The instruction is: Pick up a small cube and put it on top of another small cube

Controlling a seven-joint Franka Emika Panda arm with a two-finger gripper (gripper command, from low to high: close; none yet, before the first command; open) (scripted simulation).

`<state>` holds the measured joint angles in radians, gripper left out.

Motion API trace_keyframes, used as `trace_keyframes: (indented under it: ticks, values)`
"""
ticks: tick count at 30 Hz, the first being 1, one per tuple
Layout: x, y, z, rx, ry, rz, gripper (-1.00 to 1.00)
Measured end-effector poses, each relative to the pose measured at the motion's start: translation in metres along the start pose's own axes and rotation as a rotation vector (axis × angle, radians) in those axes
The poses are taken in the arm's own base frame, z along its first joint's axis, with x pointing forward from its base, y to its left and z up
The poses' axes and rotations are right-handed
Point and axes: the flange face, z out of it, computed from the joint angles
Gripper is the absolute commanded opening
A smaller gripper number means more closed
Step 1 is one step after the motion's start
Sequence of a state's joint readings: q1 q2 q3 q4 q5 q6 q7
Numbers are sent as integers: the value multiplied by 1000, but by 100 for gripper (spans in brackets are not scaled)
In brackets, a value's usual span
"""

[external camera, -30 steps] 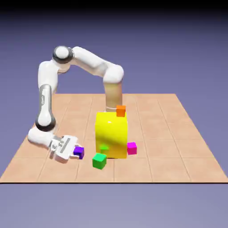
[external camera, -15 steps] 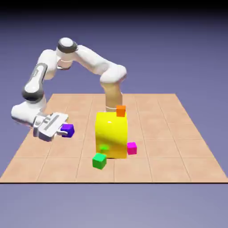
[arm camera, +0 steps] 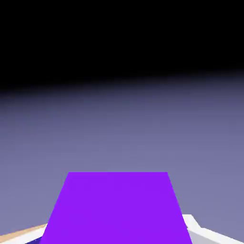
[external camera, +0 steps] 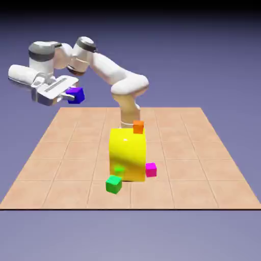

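The white arm's two-finger pincer (external camera: 70, 95) is clamped on the small plain purple cube (external camera: 76, 95), high above the tiled counter's (external camera: 204, 153) far left. In the hand view the cube (arm camera: 116, 209) fills the bottom middle.

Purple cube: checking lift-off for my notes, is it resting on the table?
No, the purple cube hangs in the gripper, high above the table.

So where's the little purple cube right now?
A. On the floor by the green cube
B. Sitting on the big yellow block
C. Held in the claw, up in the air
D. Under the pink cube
C: the purple cube sits in the claw, high above the table at the exterior view's left; the hand view shows it large between the fingertips.
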<state>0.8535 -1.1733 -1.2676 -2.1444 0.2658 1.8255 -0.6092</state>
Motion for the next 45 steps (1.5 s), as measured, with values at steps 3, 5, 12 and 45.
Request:
trace_keyframes:
  ticks: [3, 5, 12, 45]
  values:
    - [11, -49, -6, -23, 9, 15, -100]
    - [16, -83, -9, -42, 15, 26, -100]
    - [19, -203, -8, -122, 35, 68, -100]
    - [-164, -537, 302, -810, 332, 424, -100]
